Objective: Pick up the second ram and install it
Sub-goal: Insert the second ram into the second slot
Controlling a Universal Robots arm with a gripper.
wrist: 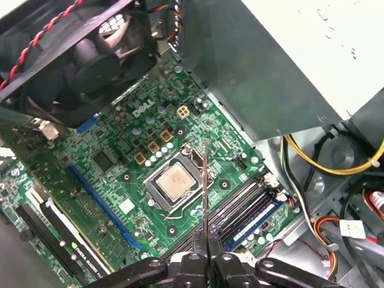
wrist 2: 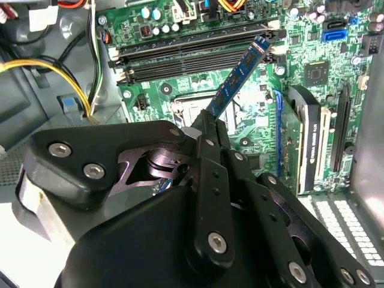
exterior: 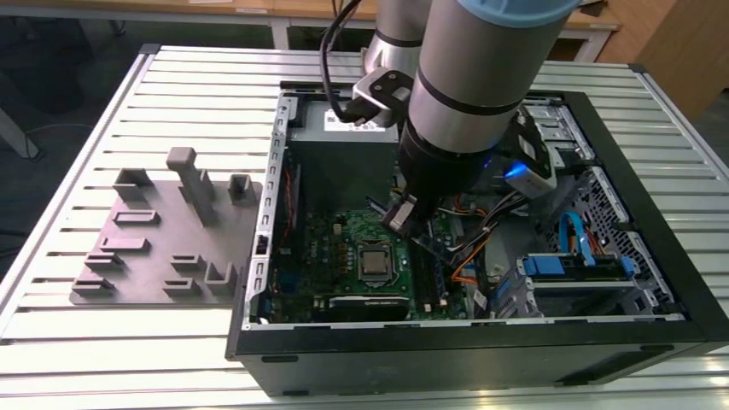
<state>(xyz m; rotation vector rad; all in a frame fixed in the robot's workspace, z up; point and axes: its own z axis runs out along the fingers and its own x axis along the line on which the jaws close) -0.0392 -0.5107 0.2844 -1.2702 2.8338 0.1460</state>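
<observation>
My gripper (wrist 2: 207,129) is shut on the second ram (wrist 2: 237,81), a slim blue-green stick that reaches out from the fingertips toward the black memory slots (wrist 2: 192,54). In the first wrist view the second ram (wrist: 205,186) shows edge-on as a thin line rising from my gripper (wrist: 209,243), beside the CPU socket (wrist: 174,182) and over the memory slots (wrist: 240,204). Another blue stick (wrist: 258,217) sits in a neighbouring slot. In the exterior view my gripper (exterior: 405,215) hangs inside the open computer case (exterior: 638,282), just above the motherboard (exterior: 330,248).
A grey holder plate (exterior: 160,239) with plastic blocks lies on the slatted table at the exterior view's left. Inside the case are the power supply (wrist: 288,60), a fan (wrist: 90,54), a graphics card (wrist 2: 300,150), yellow cables (wrist 2: 66,75) and a blue drive bracket (exterior: 569,265).
</observation>
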